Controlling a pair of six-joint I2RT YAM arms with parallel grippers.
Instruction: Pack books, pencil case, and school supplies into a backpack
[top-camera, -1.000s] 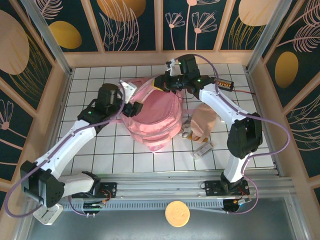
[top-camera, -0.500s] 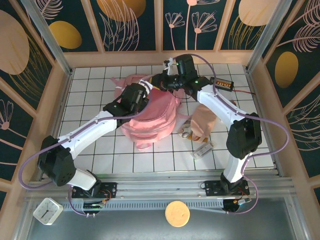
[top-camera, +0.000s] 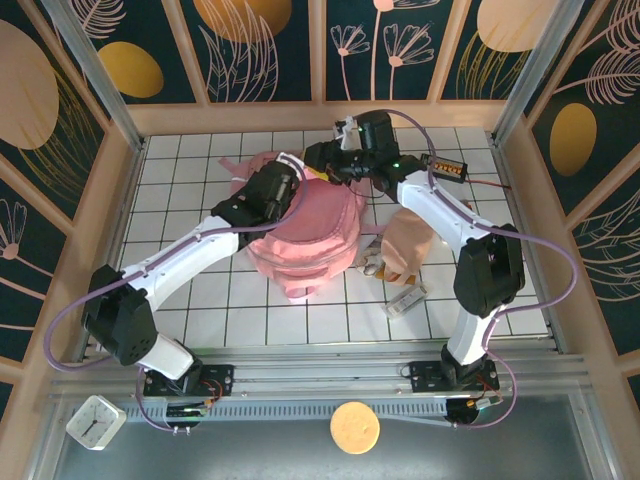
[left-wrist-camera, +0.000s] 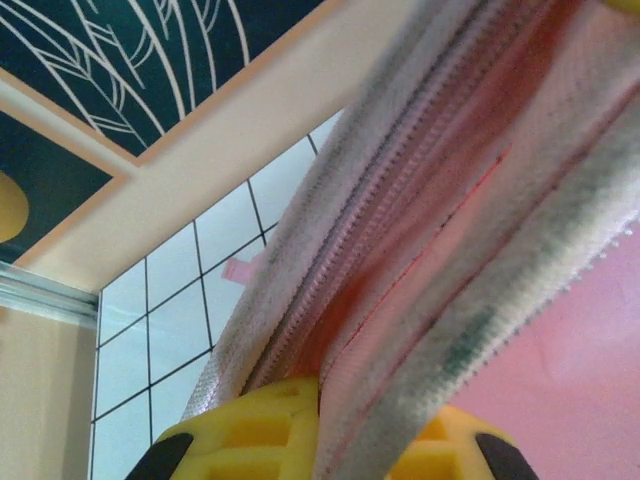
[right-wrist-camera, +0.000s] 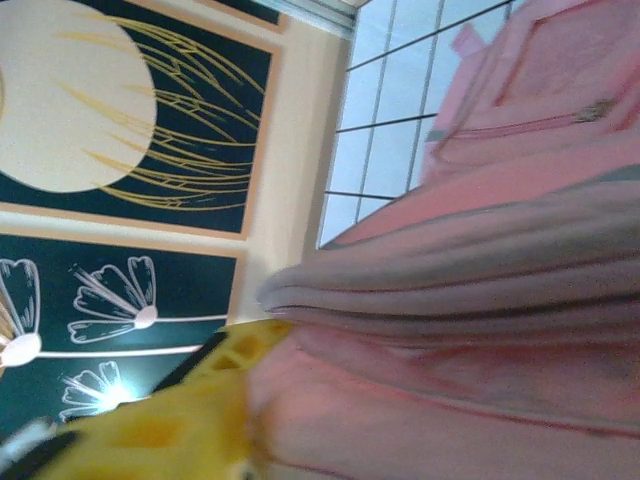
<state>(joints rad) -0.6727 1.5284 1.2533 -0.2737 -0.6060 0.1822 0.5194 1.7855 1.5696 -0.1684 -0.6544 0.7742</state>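
The large pink backpack (top-camera: 305, 235) lies in the middle of the tiled floor. My left gripper (top-camera: 289, 180) is at its far top edge. The left wrist view has my left gripper (left-wrist-camera: 330, 425) shut on the backpack's (left-wrist-camera: 450, 230) zip-edged rim, the strip pinched between the yellow fingers (left-wrist-camera: 250, 430). My right gripper (top-camera: 325, 167) is close by at the same far edge; one blurred yellow finger (right-wrist-camera: 190, 410) presses against pink fabric (right-wrist-camera: 450, 400), the other is hidden. The beige-pink pencil case (top-camera: 410, 240) lies right of the backpack, with a whitish-grey block (top-camera: 405, 300) of school supplies below it. The books are hidden.
A black gadget with orange digits (top-camera: 447, 168) sits at the far right by the wall. On the near ledge are a white clock (top-camera: 95, 422) and an orange disc (top-camera: 354, 427). Wooden walls (top-camera: 320, 115) close in the floor. A pink strap end (left-wrist-camera: 240, 268) lies on the tiles.
My left arm turned and moved a little at the backpack's far top edge and shut on the rim. The backpack sagged and shifted slightly. The right arm stayed in place.
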